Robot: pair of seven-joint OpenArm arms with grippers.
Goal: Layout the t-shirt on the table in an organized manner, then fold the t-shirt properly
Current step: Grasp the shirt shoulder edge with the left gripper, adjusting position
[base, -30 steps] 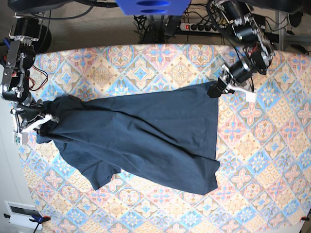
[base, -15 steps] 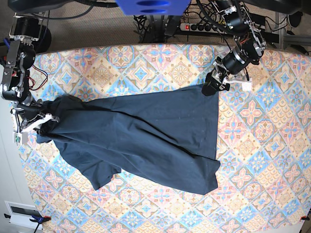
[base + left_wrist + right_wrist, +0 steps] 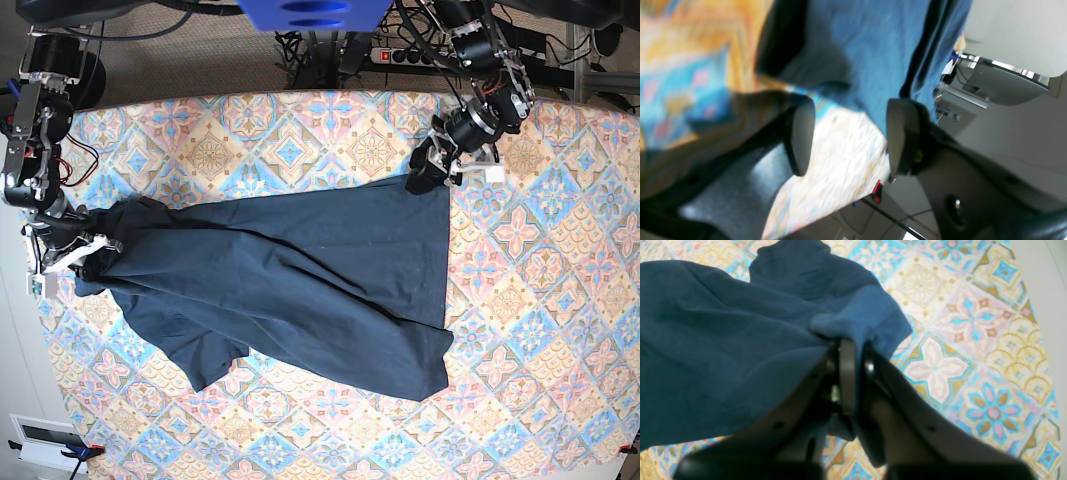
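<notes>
The t-shirt (image 3: 290, 285) lies spread across the bench (image 3: 560, 300), stretching from its left edge toward the middle. The right end effector (image 3: 853, 373) is clenched on its bunched left end; the left end effector (image 3: 846, 133), released, hovers at its far right corner.

Both arms are black, jointed metal with loose black cables and thin red wires along them. The left gripper (image 3: 850, 133) has dark fingers with oval grey pads (image 3: 803, 133). The right gripper (image 3: 853, 370) carries flat grey pads, screws and small holes.
</notes>
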